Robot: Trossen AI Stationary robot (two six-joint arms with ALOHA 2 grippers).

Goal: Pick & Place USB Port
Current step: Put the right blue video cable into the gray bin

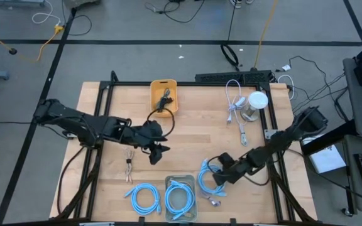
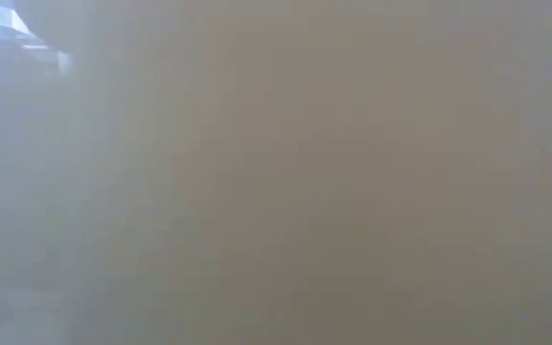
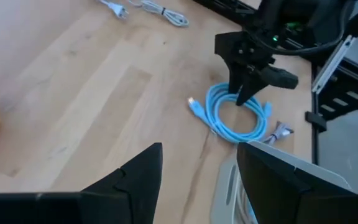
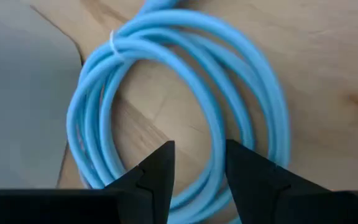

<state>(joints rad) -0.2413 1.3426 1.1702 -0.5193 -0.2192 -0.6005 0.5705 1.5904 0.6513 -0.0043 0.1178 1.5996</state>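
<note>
Blue cable coil (image 4: 185, 106) under our right gripper (image 4: 199, 163), fingers spread, nothing grasped; left gripper (image 3: 197, 177) released, mid-table; grey bin (image 1: 181, 186) probably destination.

No text, label, brand, number or sign can be read anywhere.

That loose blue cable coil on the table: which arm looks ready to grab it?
Probably the right: its gripper hangs open directly over the blue cable coil. The left gripper hovers, open, farther off mid-table.
</note>
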